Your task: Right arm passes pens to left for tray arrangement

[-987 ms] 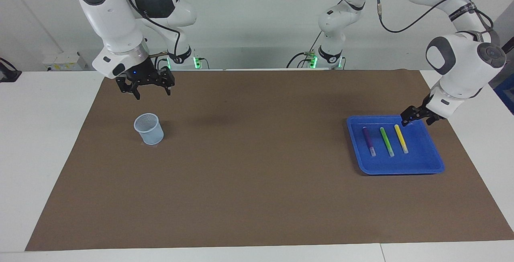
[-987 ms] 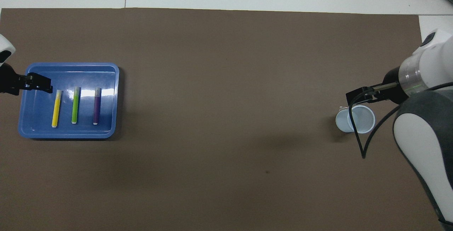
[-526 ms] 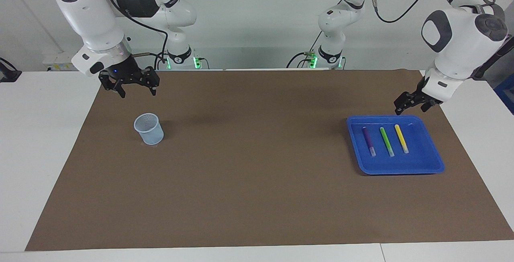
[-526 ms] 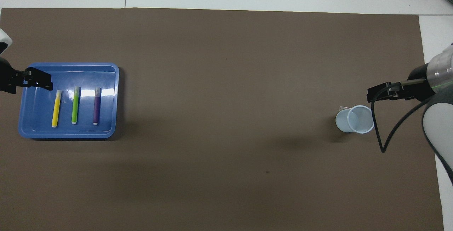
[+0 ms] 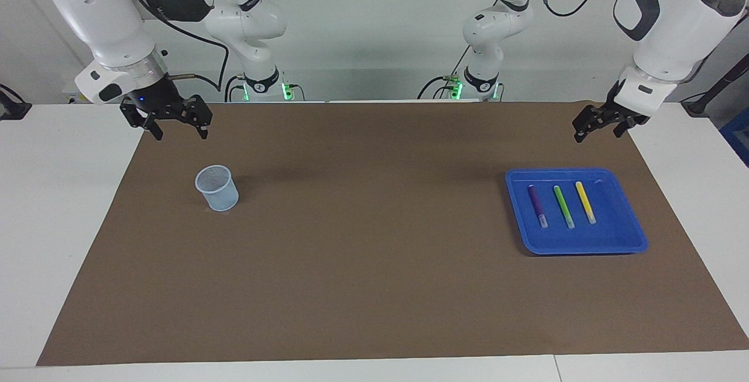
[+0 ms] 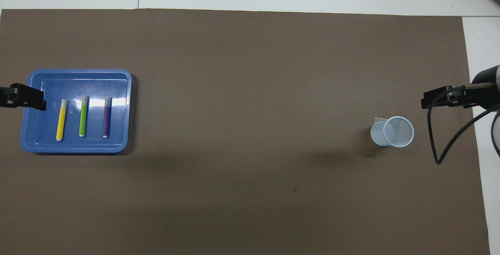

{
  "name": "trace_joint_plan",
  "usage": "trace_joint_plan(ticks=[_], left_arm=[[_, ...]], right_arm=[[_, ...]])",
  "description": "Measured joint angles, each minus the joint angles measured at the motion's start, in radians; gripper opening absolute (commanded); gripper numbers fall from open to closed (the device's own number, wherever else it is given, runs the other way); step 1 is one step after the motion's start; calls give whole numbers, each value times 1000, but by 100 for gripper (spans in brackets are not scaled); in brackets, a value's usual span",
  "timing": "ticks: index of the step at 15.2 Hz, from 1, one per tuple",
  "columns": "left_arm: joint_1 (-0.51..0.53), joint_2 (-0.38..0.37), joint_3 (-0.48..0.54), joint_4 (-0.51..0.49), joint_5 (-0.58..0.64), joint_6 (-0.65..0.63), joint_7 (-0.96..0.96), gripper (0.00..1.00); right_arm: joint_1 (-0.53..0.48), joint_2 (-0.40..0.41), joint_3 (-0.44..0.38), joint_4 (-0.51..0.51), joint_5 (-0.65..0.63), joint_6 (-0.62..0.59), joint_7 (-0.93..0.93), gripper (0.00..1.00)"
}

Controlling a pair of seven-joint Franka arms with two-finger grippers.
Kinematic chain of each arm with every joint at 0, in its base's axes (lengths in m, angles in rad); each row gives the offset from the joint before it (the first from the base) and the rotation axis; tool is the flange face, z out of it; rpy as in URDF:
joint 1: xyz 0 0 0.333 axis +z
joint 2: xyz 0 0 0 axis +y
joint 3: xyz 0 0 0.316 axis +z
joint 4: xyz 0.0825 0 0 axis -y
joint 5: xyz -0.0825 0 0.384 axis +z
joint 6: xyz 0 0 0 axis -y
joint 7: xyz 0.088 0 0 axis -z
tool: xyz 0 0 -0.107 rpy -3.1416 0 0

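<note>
Both grippers have risen and drawn back toward the mat's robot-side corners: the left gripper [image 5: 603,127] has left the blue tray [image 5: 620,241], the right gripper [image 5: 171,126] the mesh cup [image 5: 217,188]. Each hangs open and empty. Purple pen [image 5: 536,205], green pen [image 5: 564,206] and yellow pen [image 5: 584,202] lie parallel in the tray, near the mat's edge at the left arm's end. The brown mat [image 5: 374,265] between cup and tray lies bare; no writing is legible.
</note>
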Motion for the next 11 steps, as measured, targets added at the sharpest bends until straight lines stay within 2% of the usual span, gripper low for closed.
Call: trace_joint_plan(ticks=[3,11], left_arm=[[-144,-44,147,1,-15,-30,0,100],[-164,-58,155,-19,-20,-15,1,100]], right_arm=[[0,0,3,0,0,0,0,100],[1,0,21,0,0,0,0,100]])
